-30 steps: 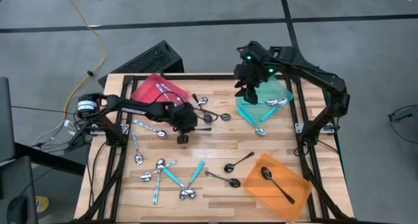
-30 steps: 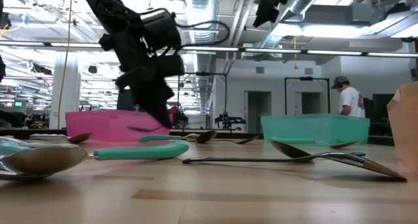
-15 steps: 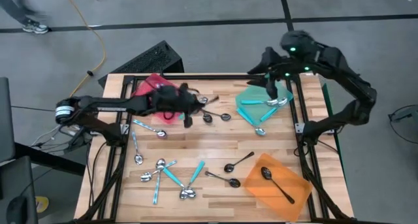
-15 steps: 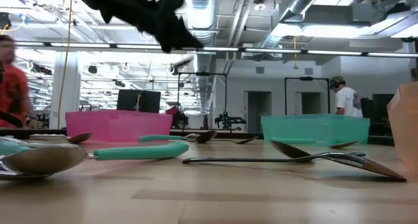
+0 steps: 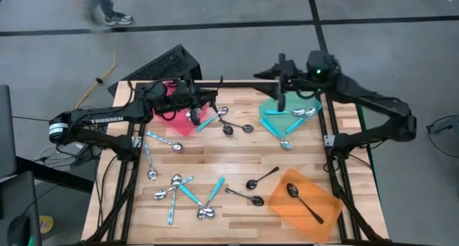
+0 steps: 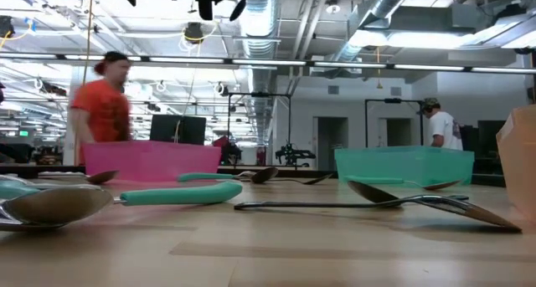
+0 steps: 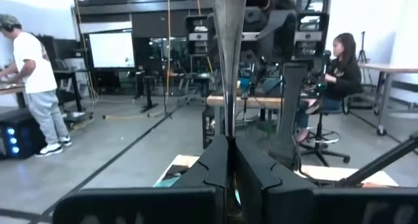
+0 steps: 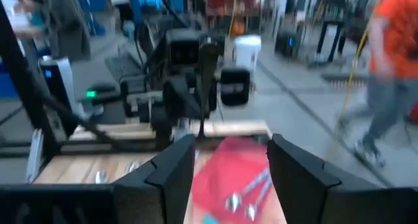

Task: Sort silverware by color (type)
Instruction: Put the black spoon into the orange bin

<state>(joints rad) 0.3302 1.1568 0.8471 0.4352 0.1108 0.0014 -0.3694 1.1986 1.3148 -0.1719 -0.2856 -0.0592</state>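
My left gripper (image 5: 208, 95) hangs high above the red tray's (image 5: 166, 106) right edge, shut on a black spoon (image 7: 228, 61). My right gripper (image 5: 278, 81) is open and holds nothing. It points level over the far left corner of the teal tray (image 5: 271, 125), which holds teal-handled spoons (image 5: 278, 112). Silver spoons (image 8: 245, 191) lie in the red tray. A black spoon (image 5: 303, 201) lies in the orange tray (image 5: 326, 210). Teal-handled (image 5: 188, 194), silver (image 5: 165, 140) and black (image 5: 262, 178) spoons lie flat on the table. My left gripper pinches the spoon's lower part (image 7: 226, 136) between its two shut fingers (image 7: 208, 160). The fingers point about level, across the spoon. The spoon stands roughly upright above them (image 8: 204, 74), lifted well clear of the table and the tray.
A black keyboard-like box (image 5: 166, 63) sits on the floor beyond the table's far left edge. A person in an orange shirt (image 6: 105, 103) walks past behind the table, and others stand farther back. Two black spoons (image 5: 237, 128) lie at the table's middle.
My left gripper has risen from the table's middle with the spoon. It has tipped from pointing down to about level and gone toward the far edge by the red tray. My right gripper has tipped from pointing down over the teal tray to level, still open.
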